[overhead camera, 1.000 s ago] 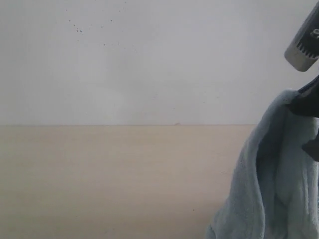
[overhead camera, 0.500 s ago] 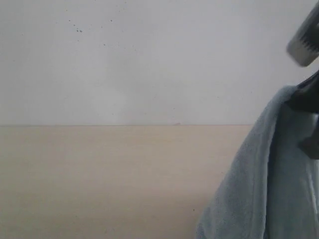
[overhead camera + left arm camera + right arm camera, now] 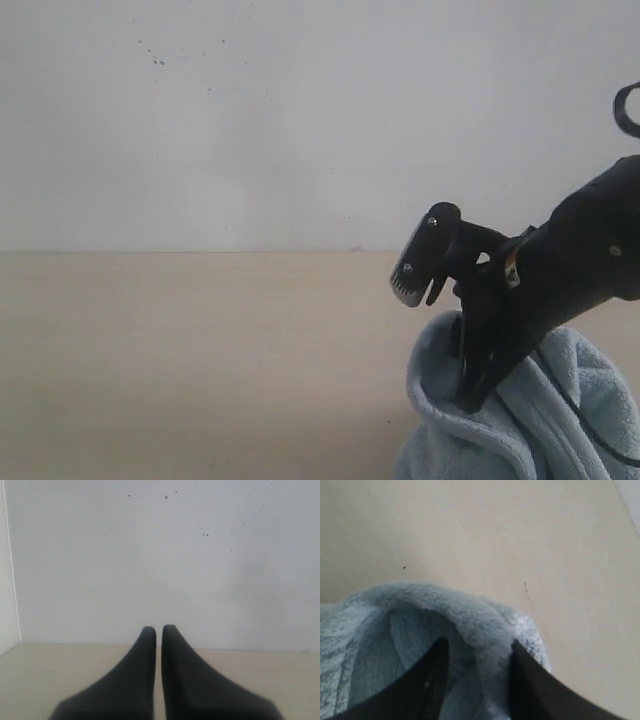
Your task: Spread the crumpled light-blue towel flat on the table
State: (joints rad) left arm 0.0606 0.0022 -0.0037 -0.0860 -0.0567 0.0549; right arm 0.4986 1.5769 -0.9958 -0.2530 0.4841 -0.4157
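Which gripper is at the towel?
The right gripper, jaws apart astride a fold of the towel; the left gripper is shut, holding nothing.

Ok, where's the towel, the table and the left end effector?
towel (image 3: 472,436): exterior view, front fold.
table (image 3: 200,360): exterior view, bare top.
left end effector (image 3: 158,629): left wrist view, bottom centre.

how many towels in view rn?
1. The towel is heaped on the table at the exterior view's lower right, with a fold between the fingers of the right gripper. Part of it runs off frame.
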